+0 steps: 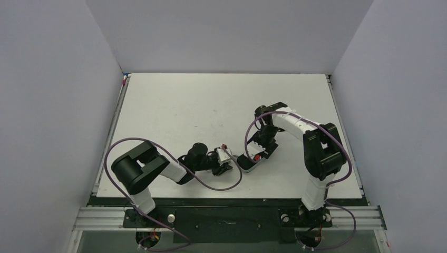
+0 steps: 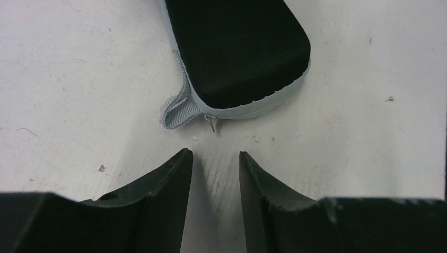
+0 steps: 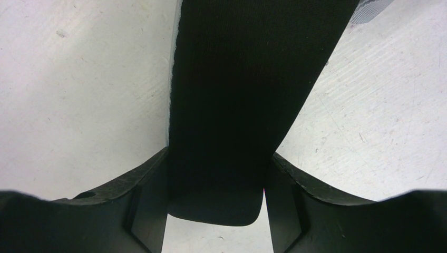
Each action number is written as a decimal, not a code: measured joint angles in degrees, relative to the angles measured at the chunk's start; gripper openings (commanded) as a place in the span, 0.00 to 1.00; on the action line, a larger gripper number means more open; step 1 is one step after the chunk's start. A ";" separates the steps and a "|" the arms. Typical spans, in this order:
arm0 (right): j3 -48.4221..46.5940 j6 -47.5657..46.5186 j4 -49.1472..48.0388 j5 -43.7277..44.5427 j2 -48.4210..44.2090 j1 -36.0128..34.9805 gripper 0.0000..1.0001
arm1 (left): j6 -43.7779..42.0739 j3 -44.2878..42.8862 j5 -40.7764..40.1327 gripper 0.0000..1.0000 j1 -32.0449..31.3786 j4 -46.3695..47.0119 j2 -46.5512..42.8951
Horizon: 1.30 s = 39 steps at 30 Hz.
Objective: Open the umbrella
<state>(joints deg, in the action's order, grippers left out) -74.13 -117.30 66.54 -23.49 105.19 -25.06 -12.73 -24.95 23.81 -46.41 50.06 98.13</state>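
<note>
Right fingers (image 3: 161,163) are clamped on the umbrella (image 3: 242,79), one on each long edge. All that shows of it is a flat black fabric case with pale grey trim. It lies on the white scuffed tabletop (image 2: 79,79) near the front edge, between the two arms. Left fingers (image 2: 184,158) are spread a bit with nothing between them. They sit low over the tabletop, just short of the case's rounded end, where a small grey webbing loop (image 2: 176,110) and a tiny metal zipper pull (image 2: 212,124) stick out.
</note>
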 measured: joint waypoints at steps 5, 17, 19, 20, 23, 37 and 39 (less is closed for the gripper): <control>0.00 0.00 0.00 0.02 0.00 0.04 0.31 | -0.24 -1.64 1.11 0.31 0.00 2.21 3.85; 0.00 0.00 0.17 -0.07 0.00 0.76 0.30 | -0.33 -4.28 1.73 0.11 -1.01 6.71 8.46; 0.00 0.00 0.20 -0.07 0.00 0.90 0.30 | -0.42 -4.35 1.77 0.03 -1.14 6.67 8.50; 0.00 0.00 0.33 -0.02 0.00 0.96 0.29 | -0.44 -4.35 1.75 0.01 -1.16 6.64 8.50; 0.00 0.00 0.55 -0.07 0.00 1.22 0.29 | -0.55 -4.35 1.51 0.00 -1.22 6.62 8.50; -1.18 5.55 1.05 -0.90 0.59 1.53 0.26 | 0.48 -1.25 -3.30 0.00 -1.97 6.78 5.25; -1.18 7.48 0.98 -1.14 0.59 1.53 0.26 | 0.68 -0.92 -3.87 0.00 -2.10 6.78 4.96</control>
<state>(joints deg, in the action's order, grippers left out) -75.31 -109.82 67.53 -24.62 105.78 -23.53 -12.05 -25.87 19.94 -48.51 56.84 103.09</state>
